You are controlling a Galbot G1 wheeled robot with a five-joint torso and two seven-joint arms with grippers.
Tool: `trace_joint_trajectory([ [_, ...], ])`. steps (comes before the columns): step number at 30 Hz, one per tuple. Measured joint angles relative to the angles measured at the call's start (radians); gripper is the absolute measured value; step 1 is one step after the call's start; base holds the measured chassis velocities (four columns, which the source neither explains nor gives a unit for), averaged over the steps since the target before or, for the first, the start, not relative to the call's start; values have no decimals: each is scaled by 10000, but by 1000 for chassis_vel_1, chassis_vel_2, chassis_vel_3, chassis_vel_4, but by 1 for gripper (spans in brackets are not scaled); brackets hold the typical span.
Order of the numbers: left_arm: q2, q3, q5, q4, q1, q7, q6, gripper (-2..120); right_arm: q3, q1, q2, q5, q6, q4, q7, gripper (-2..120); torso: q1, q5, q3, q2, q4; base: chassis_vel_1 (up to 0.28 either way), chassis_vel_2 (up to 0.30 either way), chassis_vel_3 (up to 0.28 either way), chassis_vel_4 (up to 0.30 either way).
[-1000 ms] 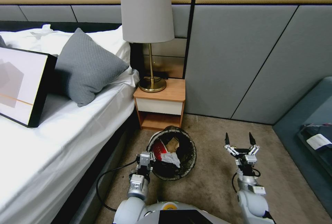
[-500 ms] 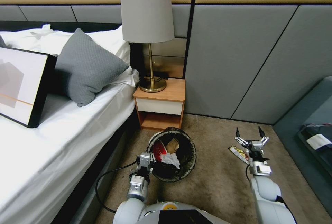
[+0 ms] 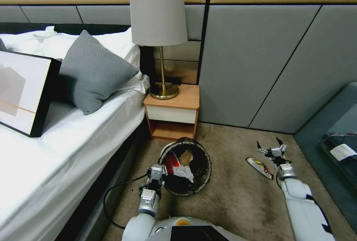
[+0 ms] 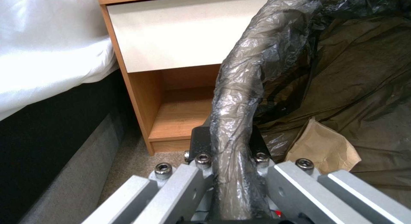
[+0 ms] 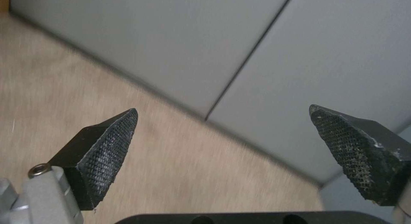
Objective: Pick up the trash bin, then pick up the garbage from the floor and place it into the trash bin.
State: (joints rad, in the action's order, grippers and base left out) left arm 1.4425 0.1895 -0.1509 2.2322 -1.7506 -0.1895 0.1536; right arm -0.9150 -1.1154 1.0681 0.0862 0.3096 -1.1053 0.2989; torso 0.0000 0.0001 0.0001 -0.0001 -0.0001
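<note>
So the left gripper [image 3: 160, 174] is clamped on the bag-wrapped rim of the trash bin [image 3: 186, 166], 1 finger inside and 1 outside. You can see it pinched tight in the left wrist view [image 4: 233, 134]. That grip keeps the bin tilted with its mouth open toward the robot, right in front of the nightstand [image 3: 172, 112], probably so stuff drops in easily. There's already a red-and-white wrapper [image 3: 171, 160], a tissue wad [image 3: 185, 171] and a tan paper piece [image 3: 186, 156] inside. The right gripper [image 3: 272, 146] is wide open and holding nothing, low over the carpet [image 3: 227, 200] by the wall. 1 yellow snack wrapper [image 3: 260, 167] lies just beside it, not yet grabbed.
</note>
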Motion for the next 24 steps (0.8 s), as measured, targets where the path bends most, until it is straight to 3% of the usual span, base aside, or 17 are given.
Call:
trace_joint_trajectory([
  [10,2,8,-26,29,-33,-10,0,0,-227,419,-236,803,-655,864,1216,100,0,0,0,0,0,0,0,0,0],
  [16,0,2,-31,39,-32,-21,0,0,-535,607,-286,1506,-321,1354,2501,100,0,-1,0,0,2,0,0,0,0],
  [20,0,-8,-42,39,-37,-22,0,0,-628,636,-291,1735,-174,1493,2822,100,0,0,0,0,1,0,0,0,0],
  [24,-3,-11,-52,8,-25,-24,-4,0,-884,690,-259,2056,430,1945,3664,100,0,-1,0,0,0,0,0,0,0],
])
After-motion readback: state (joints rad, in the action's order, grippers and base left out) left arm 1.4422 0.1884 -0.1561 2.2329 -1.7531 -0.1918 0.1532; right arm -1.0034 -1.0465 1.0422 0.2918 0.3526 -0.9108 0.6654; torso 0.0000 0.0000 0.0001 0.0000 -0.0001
